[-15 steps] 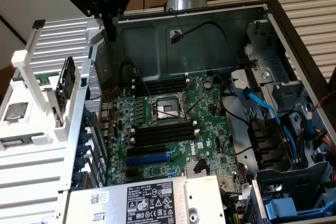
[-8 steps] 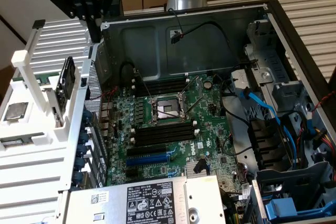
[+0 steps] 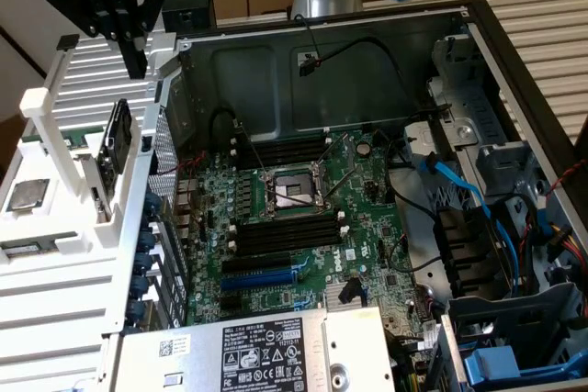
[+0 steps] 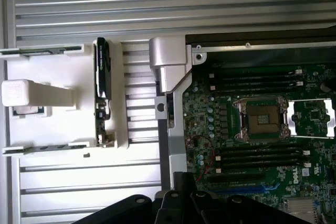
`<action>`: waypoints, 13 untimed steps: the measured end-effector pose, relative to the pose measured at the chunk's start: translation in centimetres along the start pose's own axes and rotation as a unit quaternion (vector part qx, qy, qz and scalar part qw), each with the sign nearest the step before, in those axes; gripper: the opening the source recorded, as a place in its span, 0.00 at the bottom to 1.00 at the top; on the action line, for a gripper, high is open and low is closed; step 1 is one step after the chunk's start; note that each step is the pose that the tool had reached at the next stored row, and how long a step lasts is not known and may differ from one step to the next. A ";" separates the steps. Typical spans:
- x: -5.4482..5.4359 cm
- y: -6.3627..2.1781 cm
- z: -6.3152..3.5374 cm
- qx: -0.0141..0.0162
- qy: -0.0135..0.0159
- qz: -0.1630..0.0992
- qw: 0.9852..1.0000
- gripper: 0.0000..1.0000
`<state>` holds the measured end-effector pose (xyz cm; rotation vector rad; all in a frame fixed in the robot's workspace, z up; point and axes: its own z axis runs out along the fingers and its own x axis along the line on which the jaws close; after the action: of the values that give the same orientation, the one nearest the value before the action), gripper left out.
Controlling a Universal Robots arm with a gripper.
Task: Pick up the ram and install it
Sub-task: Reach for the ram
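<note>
Steel computer case [image 3: 367,71] lies open, with the green motherboard [image 3: 303,218] inside. White rack [image 3: 55,296] sits beside it on the exterior view's left. Your gripper [image 3: 136,66] hangs over the rack's far end, jaws together, gripping nothing. Ram [image 3: 37,247] stands upright in a rack slot near the silver processor chip [image 3: 28,192], well apart from the gripper.

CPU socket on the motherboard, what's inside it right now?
The CPU socket looks empty: its bare contact bed shows inside the metal frame, with no processor seated. Whatever lies beneath that bed, against the motherboard, is covered.
</note>
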<state>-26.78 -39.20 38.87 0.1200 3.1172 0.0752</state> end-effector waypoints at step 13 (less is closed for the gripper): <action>4.4 -0.34 -0.07 -0.004 0.010 0.000 1.000 0.10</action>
<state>-31.20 -39.19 38.84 0.1201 3.1365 0.0901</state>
